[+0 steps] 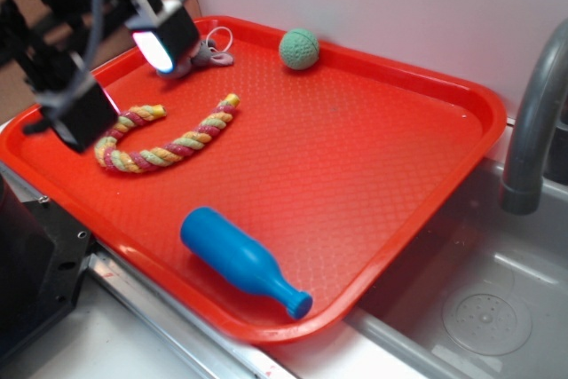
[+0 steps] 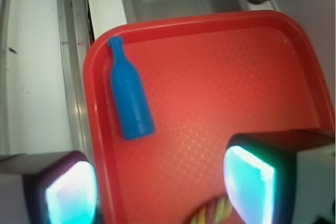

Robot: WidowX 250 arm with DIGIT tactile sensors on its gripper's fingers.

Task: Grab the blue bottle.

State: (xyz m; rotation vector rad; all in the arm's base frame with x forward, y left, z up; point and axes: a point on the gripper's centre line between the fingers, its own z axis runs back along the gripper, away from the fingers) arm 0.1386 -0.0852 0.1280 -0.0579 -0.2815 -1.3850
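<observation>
Steel sink counter against a pale wall, with a grey faucet at the right and a basin with a round drain below it.

Red tray: textured plastic with a raised rim, set on the counter beside the basin, holding all items.

Blue bottle: smooth bright-blue plastic, lying on its side at the tray's near edge, broad base toward the left, narrow neck and flared lip pointing right toward the near corner. In the wrist view the blue bottle lies along the tray's left rim, neck pointing away from the camera. Nothing touches it.

Rope toy: braided yellow, red and green, curved in a U, on the left part of the tray.

Green ball: knitted-looking, at the far rim.

Small grey item with a white cord: at the far left rim, partly hidden; kind unclear.

Gripper: black, with glowing fingertip pads, raised over the tray's left end above the rope toy, well apart from the bottle. Jaws spread wide, holding nothing; in the wrist view the gripper frames bare tray and the rope's end.
</observation>
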